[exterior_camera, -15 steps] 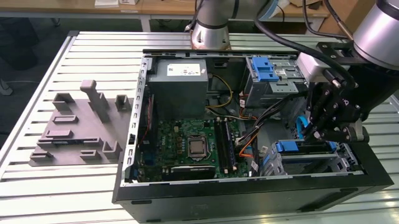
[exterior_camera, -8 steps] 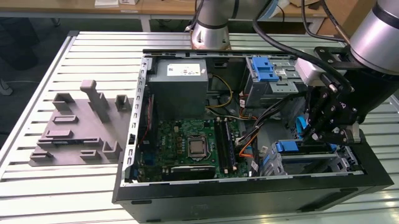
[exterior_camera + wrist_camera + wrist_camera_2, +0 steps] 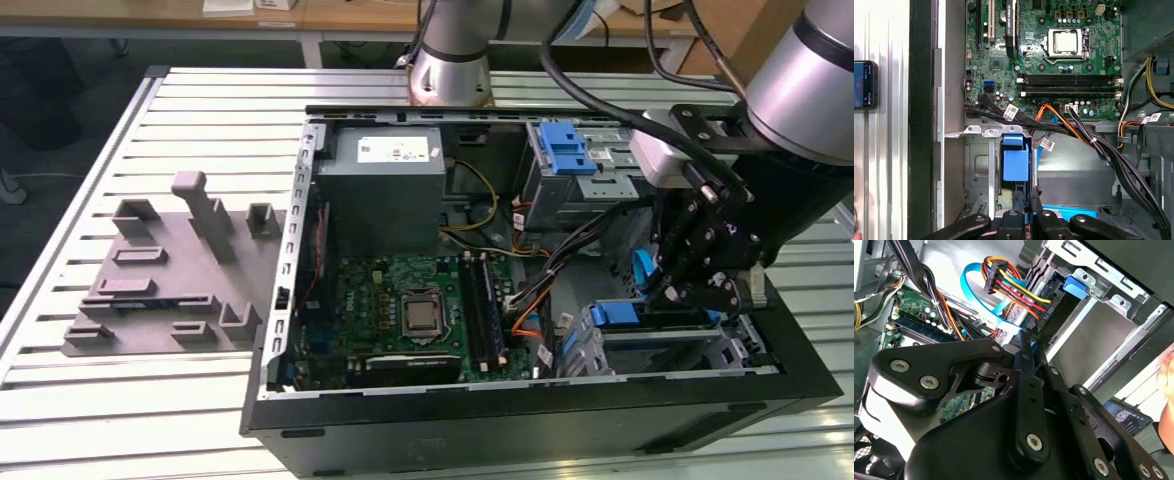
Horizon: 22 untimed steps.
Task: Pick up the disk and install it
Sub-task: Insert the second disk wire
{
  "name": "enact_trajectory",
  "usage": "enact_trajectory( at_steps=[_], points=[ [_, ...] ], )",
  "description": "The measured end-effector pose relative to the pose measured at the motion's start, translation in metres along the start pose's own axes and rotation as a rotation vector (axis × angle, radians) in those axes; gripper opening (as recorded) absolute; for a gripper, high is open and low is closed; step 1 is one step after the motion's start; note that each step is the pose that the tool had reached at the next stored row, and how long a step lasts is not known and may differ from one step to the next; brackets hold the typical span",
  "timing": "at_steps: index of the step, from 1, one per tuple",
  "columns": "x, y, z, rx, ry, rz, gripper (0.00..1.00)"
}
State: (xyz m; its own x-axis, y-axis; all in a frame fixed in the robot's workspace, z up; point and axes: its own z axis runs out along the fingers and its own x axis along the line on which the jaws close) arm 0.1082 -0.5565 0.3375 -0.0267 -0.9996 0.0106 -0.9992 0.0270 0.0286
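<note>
Jaws clenched on nothing, gripper [image 3: 703, 295] low inside the PC case [image 3: 534, 420] at 4 o'clock from the motherboard [image 3: 400, 310]. Install step under way, I judge. Next needs square alignment with the drive bay [image 3: 1016, 165].

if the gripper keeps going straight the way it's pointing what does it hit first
Most likely the blue latch on the silver drive bay of the open computer case. In the first wrist view the gripper points straight at it, though depth is unclear.

Arm reaches down, end effector [image 3: 703, 290] fingers pressed together.
</note>
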Motion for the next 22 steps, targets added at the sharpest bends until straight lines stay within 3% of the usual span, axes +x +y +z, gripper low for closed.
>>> enact_trajectory(
  at_steps=[22],
  points=[
    [-0.0002, -0.0036, 0.0074, -0.0004, -0.0105, 0.0, 0.16]
  ],
)
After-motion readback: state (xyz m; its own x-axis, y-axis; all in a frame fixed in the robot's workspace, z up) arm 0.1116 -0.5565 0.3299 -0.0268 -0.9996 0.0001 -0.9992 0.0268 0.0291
